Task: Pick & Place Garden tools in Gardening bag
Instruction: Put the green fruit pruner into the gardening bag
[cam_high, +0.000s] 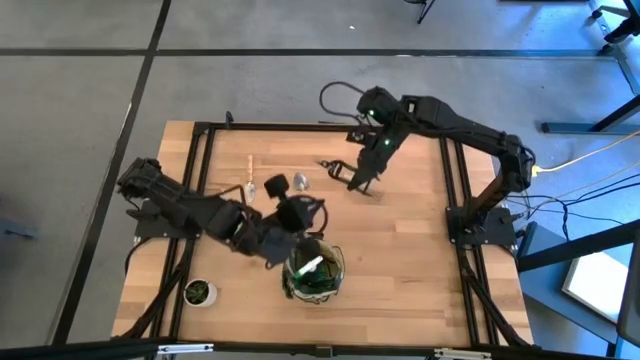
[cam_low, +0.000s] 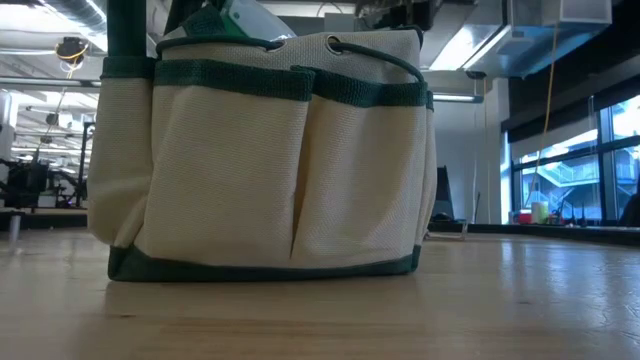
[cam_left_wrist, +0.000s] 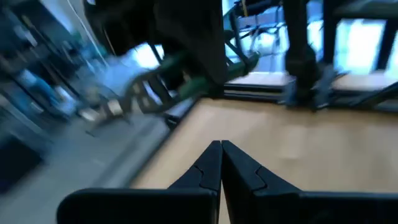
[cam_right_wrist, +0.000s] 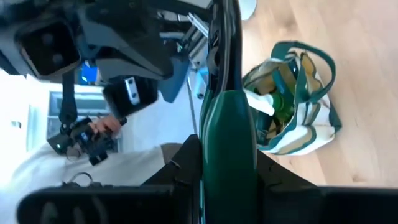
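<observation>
right gripper (cam_high: 360, 181) pinching green-handled shears (cam_right_wrist: 229, 134) above table (cam_high: 420, 280). left gripper (cam_left_wrist: 221, 163) pressed together, empty, beside bag (cam_high: 314, 272).

Nothing readable is showing up anywhere in these views. The gardening bag (cam_low: 270, 150) is filling the low view with plain cream fabric and green trim, and no label or brand is appearing on it. The white patch on the dark arm housing (cam_right_wrist: 132, 91) in the upper left of the right wrist view is looking like a sticker, but any print on it is too small to make out. The worktop (cam_high: 400, 260) is showing bare wood with no markings, and the room behind is offering no legible signs.
</observation>
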